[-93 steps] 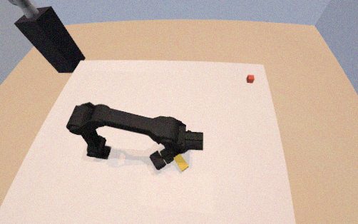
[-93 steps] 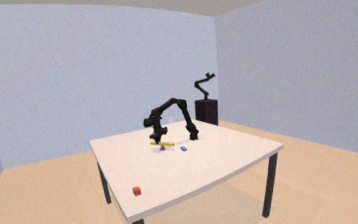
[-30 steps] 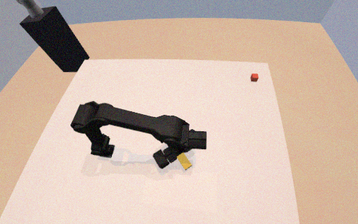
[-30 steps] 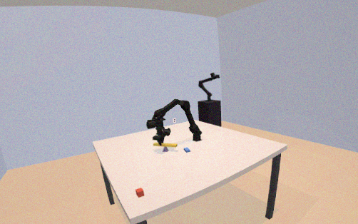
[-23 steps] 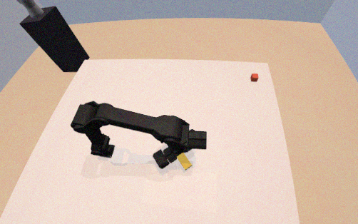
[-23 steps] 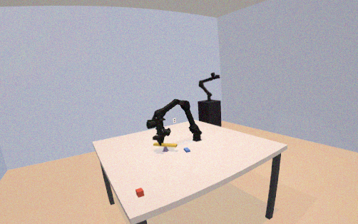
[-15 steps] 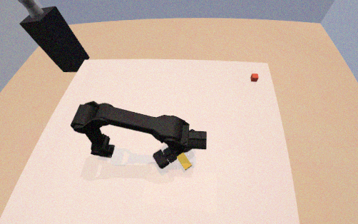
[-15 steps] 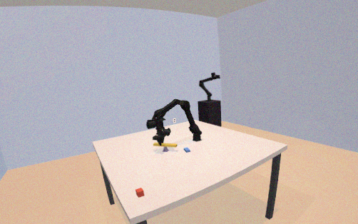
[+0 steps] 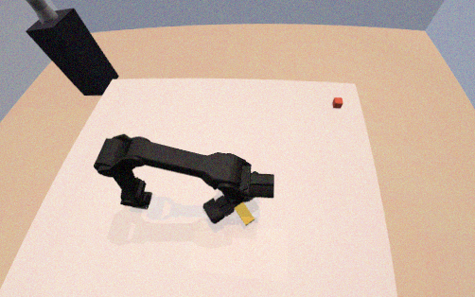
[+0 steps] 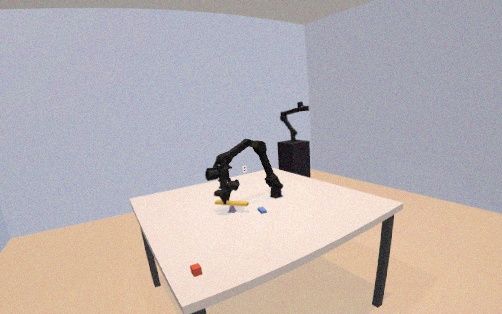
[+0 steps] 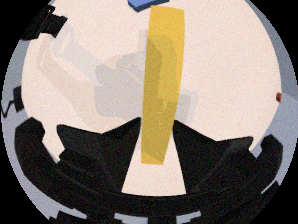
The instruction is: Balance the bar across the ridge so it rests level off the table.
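Bar (image 10: 232,203) lies level on the ridge (image 10: 232,210), directly under the gripper (image 10: 226,196) and off the table (image 10: 310,215). The gripper's fingers are spread a little to either side of the bar, gripping nothing. A blue block (image 10: 262,210) sits on the table just beyond the bar's end. A red cube (image 10: 196,270) lies well apart from the gripper, near the table's edge.
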You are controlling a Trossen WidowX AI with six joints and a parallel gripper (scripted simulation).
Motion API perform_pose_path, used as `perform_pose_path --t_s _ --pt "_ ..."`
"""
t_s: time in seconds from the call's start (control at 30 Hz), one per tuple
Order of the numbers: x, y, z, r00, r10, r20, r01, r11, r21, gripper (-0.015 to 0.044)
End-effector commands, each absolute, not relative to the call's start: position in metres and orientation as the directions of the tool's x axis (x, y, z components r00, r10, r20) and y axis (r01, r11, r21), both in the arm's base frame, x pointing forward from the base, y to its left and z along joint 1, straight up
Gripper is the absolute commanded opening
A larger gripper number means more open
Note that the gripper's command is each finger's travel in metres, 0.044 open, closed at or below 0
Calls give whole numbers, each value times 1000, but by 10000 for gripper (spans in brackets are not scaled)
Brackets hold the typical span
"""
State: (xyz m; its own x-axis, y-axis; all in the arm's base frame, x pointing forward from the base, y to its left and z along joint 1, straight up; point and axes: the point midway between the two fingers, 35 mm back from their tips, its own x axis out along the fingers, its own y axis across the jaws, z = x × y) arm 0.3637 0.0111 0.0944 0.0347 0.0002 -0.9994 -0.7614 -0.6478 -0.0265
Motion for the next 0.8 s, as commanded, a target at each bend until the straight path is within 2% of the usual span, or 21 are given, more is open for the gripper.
perform_pose_path --t_s 0.0,0.1,0.43,0.57,0.77 --pt "364 11 94 34 0 -999 -761 -648 -26 185" --pt "364 11 94 34 0 -999 -761 -648 -26 185" --pt "364 11 94 34 0 -999 -761 -648 -26 440" --pt "365 11 101 35 0 -999 -761 -648 -26 440" --pt "365 11 168 35 0 -999 -761 -648 -27 440"
